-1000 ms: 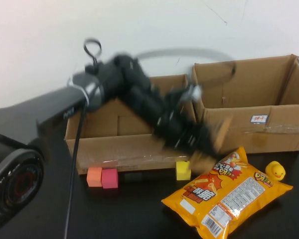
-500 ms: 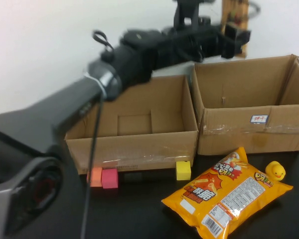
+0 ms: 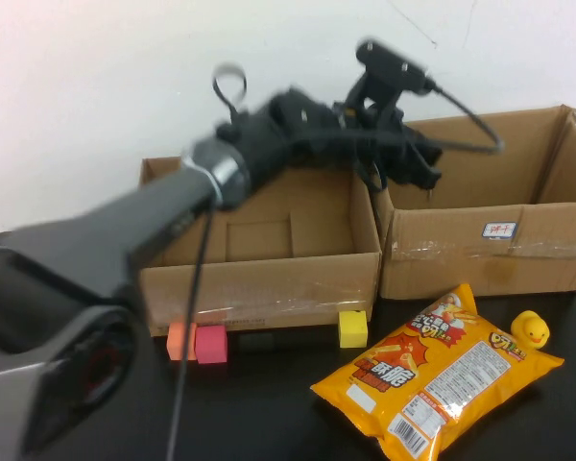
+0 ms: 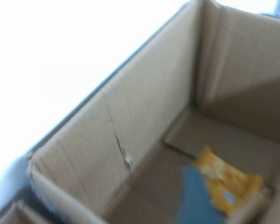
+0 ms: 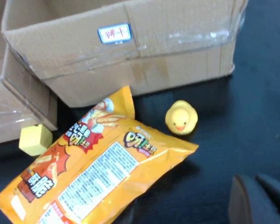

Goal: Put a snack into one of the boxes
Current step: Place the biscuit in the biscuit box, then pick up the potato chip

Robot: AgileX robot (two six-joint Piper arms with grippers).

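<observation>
The left arm has swung down from high above the boxes, where a moment ago it was lifting a small packet against the wall. Now the left gripper (image 3: 415, 171) is over the left side of the right box (image 3: 480, 245), at about 1 o'clock on the table. The left wrist view is looking straight into that box. A small yellow-orange packet (image 4: 224, 186) is showing low inside it, by the floor. So the snack is sitting within the box walls, and the task looks nearly done. The left gripper has let the packet go; the arm is blurring with motion.

The packet's long axis is running roughly alongside the foot of the shaded wall, with one end pointing toward the box's inner corner. It appears to be lying flat or nearly so.

The left box (image 3: 259, 279) is standing touching the right one, at 11 o'clock. The big chip bag (image 3: 437, 375) is lying untouched on the table at 5 o'clock, its long axis running from 8 to 2 o'clock. The duck (image 3: 530, 329) is sitting just beside its 2 o'clock end.

The right gripper (image 5: 259, 198) is hanging over the table near the duck and bag. Whether it is open or closed cannot be told.
</observation>
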